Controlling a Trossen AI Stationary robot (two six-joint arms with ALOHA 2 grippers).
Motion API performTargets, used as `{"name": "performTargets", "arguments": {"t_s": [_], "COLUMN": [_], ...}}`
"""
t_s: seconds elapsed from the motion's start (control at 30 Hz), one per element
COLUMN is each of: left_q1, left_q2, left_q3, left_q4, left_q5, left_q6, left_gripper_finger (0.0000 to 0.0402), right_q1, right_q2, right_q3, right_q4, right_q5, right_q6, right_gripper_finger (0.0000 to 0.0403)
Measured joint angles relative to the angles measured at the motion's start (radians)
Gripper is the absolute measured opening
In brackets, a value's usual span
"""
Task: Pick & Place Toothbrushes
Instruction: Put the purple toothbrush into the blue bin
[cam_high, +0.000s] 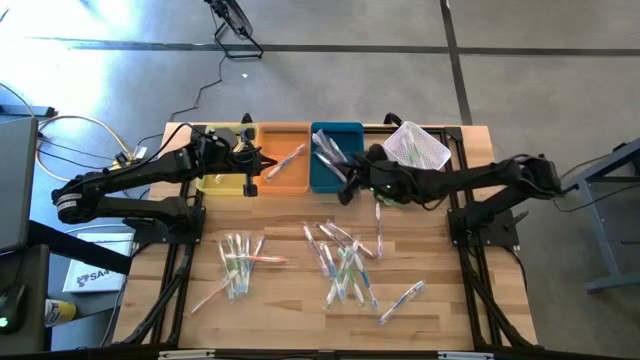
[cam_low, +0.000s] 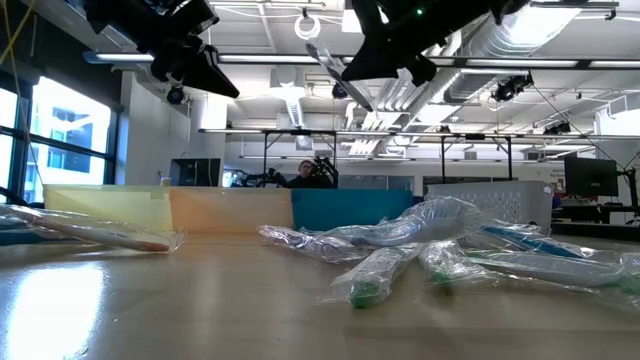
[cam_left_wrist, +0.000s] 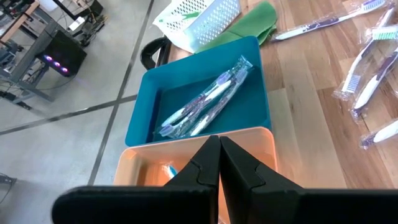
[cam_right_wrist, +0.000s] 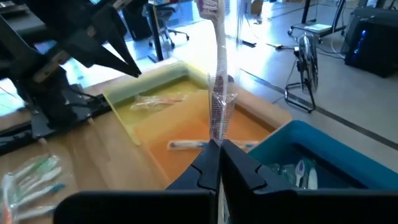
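While right tool pinches wrapped toothbrush above blue tray, left tool closed, empty.

Left arm stretched in from the table's left edge, left gripper pinched shut and empty, hanging above the orange tray. Right arm reaching in from the opposite side, right gripper raised just beside the blue tray, well right of the yellow tray, fingers clamped on a wrapped toothbrush standing up from them.
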Motion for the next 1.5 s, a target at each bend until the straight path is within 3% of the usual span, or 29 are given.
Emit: {"name": "performTargets", "arguments": {"t_s": [0.43, 1.0, 1.5], "left_q1": [0.000, 0.000, 0.000], "left_q2": [0.000, 0.000, 0.000], "left_q3": [0.000, 0.000, 0.000], "left_q4": [-0.017, -0.016, -0.015], "left_q5": [0.000, 0.000, 0.000], "left_q6": [0.000, 0.000, 0.000], "left_gripper_finger": [0.0006, 0.0006, 0.0006], "right_q1": [-0.099, -0.314, -0.376], "right_q2": [0.167, 0.244, 0.338], "right_q3": [0.276, 0.314, 0.313], "right_q4": [-0.389, -0.400, -0.416], "right_q5": [-0.011, -0.305, -0.402], "right_q6": [0.071, 0.110, 0.143], "right_gripper_finger": [0.0003, 0.0003, 0.0003]}}
